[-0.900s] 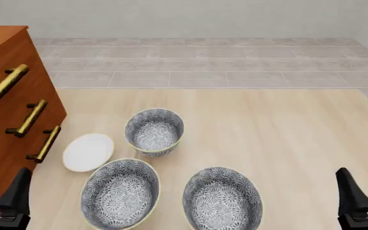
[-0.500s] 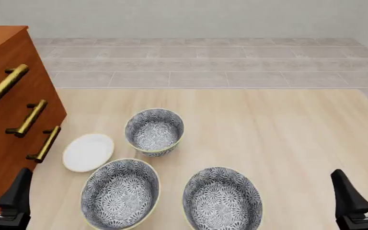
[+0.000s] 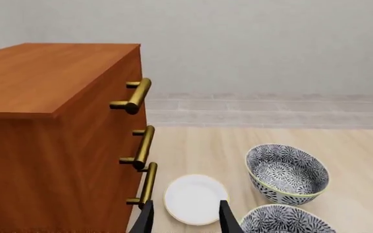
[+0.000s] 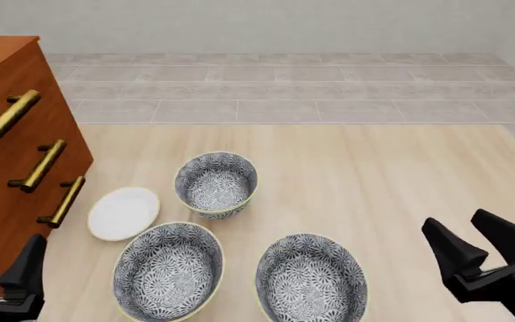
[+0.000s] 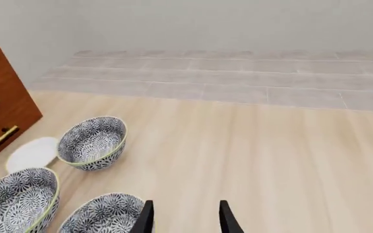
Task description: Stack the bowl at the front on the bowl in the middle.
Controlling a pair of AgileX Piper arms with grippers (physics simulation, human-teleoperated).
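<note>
Three alike floral bowls stand on the table. The bowl at the front (image 4: 311, 280) (image 5: 105, 217) is the near right one. The bowl in the middle (image 4: 168, 270) (image 3: 287, 222) (image 5: 17, 201) sits to its left, a touch farther back. My right gripper (image 4: 477, 240) (image 5: 185, 221) hangs open and empty to the right of the front bowl, apart from it. At the near left corner my left gripper (image 4: 0, 265) (image 3: 186, 221) is open and empty beside the dresser, short of the middle bowl.
The third floral bowl (image 4: 215, 182) (image 3: 287, 172) (image 5: 94, 141) stands farther back. A plain white plate (image 4: 123, 212) (image 3: 195, 199) lies left of it. A brown dresser (image 4: 7, 154) (image 3: 50, 131) with brass handles fills the left side. A tiled floor lies beyond the table's far edge.
</note>
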